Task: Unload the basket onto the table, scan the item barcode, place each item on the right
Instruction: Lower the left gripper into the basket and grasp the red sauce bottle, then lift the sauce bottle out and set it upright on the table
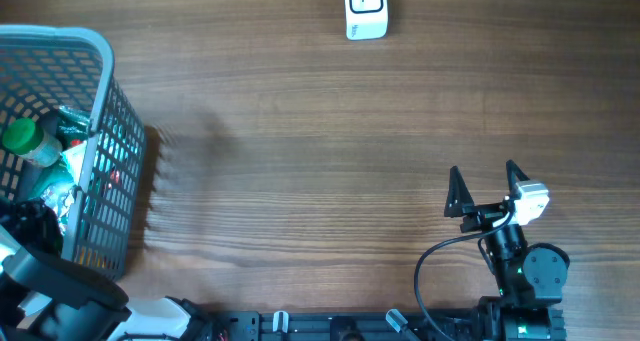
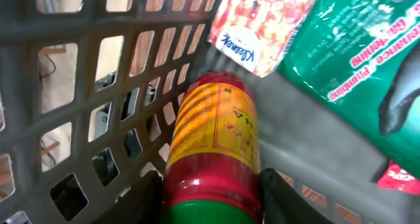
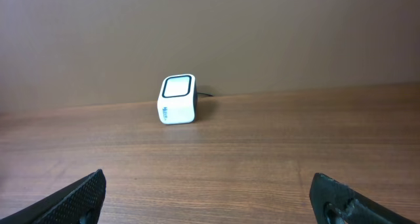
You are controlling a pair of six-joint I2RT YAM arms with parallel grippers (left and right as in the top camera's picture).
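In the left wrist view a red bottle (image 2: 210, 138) with a yellow label and a green cap stands upright in the grey basket (image 2: 85, 73), next to its latticed wall. My left gripper (image 2: 213, 201) is shut on the bottle near the cap, a black finger (image 2: 282, 198) pressed to each side. The white barcode scanner (image 1: 366, 9) stands at the table's far edge and faces the right wrist camera as the scanner (image 3: 178, 100). Far from both, my right gripper (image 1: 487, 188) hovers open and empty over bare wood at the near right.
The basket (image 1: 100, 101) sits at the table's left edge with my left arm (image 1: 40, 271) reaching into it. Inside lie a Kleenex pack (image 2: 256, 27), a green packet (image 2: 354, 46) and another green-capped bottle (image 1: 25, 139). Wooden tabletop lies between basket and scanner.
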